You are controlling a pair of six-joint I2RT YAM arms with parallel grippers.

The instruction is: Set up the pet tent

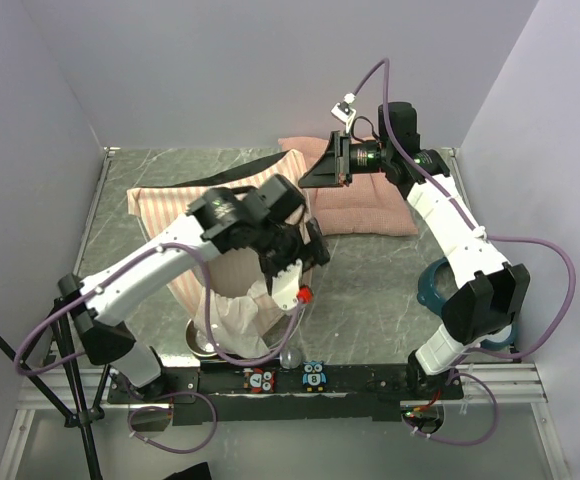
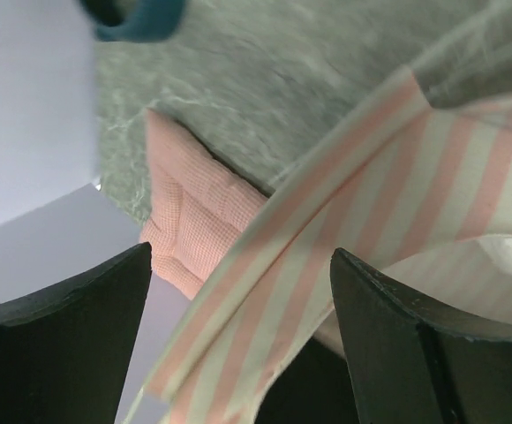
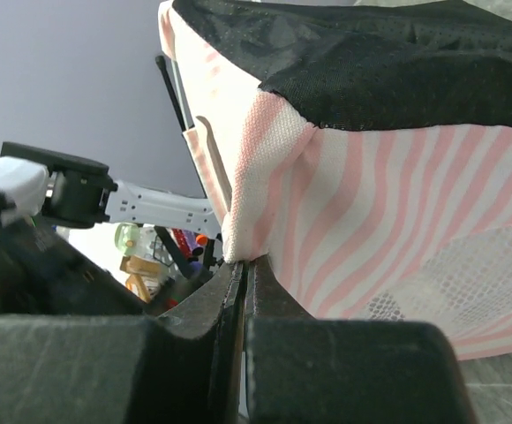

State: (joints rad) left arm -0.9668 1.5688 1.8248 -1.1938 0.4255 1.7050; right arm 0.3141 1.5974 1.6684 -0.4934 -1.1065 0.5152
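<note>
At the near edge of the table (image 1: 370, 300) sit two small owl tags (image 1: 314, 376). Just behind them a shiny bowl (image 1: 198, 342) peeks out, but most of it is hidden under the pet tent (image 1: 165, 205). The tent lies on the left and middle of the table, floppy and bunched up. The left arm reaches over it, so its middle cannot be seen from above.

The left gripper (image 2: 240, 256) has its fingers spread wide. A striped edge of the tent runs through the gap and touches neither finger (as far as the wrist view shows).

On the right, a blue-green thing (image 1: 432, 290) is half hidden behind the right arm, and I cannot tell what it is.

Farther back, the right gripper (image 3: 243, 265) is squeezed tight on a striped corner of the tent, with the black floor just above. Behind it lies a pink cushion (image 1: 370, 210), partly covered by that gripper.
</note>
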